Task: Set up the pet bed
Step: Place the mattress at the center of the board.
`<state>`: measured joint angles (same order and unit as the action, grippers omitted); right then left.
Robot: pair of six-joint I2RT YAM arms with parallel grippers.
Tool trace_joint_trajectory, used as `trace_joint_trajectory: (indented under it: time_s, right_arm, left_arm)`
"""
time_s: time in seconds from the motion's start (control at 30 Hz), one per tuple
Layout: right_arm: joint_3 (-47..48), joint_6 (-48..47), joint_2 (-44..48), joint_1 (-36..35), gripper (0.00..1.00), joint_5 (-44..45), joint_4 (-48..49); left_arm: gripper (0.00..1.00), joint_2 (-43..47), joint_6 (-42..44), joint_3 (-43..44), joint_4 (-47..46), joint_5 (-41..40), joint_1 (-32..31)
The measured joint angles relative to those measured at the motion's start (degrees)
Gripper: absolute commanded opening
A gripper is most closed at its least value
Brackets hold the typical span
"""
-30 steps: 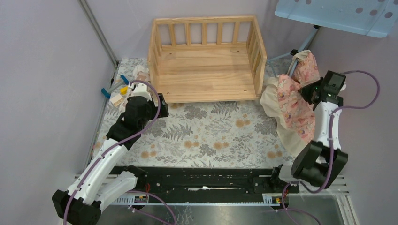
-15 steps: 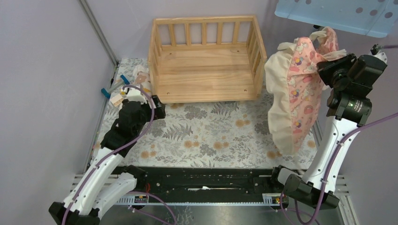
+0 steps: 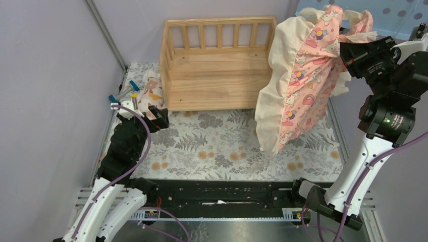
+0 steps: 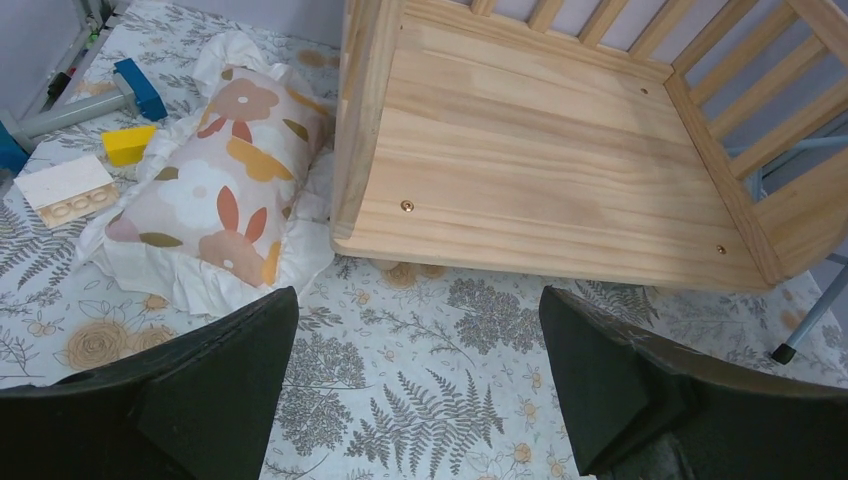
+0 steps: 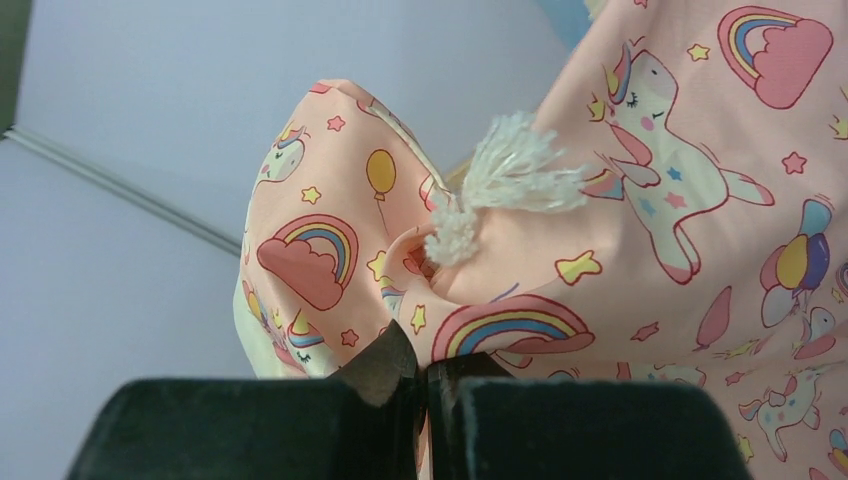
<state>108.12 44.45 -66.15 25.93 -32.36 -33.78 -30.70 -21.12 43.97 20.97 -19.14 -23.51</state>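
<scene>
One change: pink cushion [image 3: 298,75], clamped in right gripper [image 3: 349,49], now hangs high at upper right, raised off table [image 3: 217,151], beside pet bed [image 3: 219,65] at upper centre. Left gripper [image 3: 160,115], jaws apart, pulled back. Placement likely next.

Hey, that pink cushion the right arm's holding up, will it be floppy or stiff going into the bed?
Probably floppy: the cushion hangs draped from one pinched edge in the right gripper. Likely light for its bulk, since that small pinch carries it. It may swing and land crumpled in the bed.
</scene>
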Motion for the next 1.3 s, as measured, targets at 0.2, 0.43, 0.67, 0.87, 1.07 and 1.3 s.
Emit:
trace_joint_trajectory:
  time_s: [0.2,0.43,0.67,0.87,1.07,1.3]
  right_arm:
    - [2.4,3.8,-2.1,-5.8,0.00,-0.9,4.4]
    - [20.1,-4.5,-19.7,-42.2,0.00,15.4,-2.8]
    - [45.9,-12.5,-44.1,-61.5,0.00,26.6,-10.9]
    - [38.2,-17.5,-45.9,-63.9,0.00,27.9,-10.0]
    - [35.3,-25.2,-49.6,-64.8,0.00,28.9,-14.6]
    - [31.0,-36.7,-51.8,-74.1,0.08,28.6,-19.4]
  left_arm:
    - [0.99,0.0,0.1,0.0,0.8,0.1,0.0]
    - [0.99,-0.9,0.1,1.0,3.3,1.5,0.0]
    - [0.99,1.0,0.1,4.0,7.2,0.6,0.0]
    - [0.99,3.3,0.5,10.5,12.4,-2.6,0.0]
    - [0.99,3.3,1.0,16.9,15.9,-5.4,0.0]
    - [0.99,0.3,1.9,22.7,18.1,-6.0,0.0]
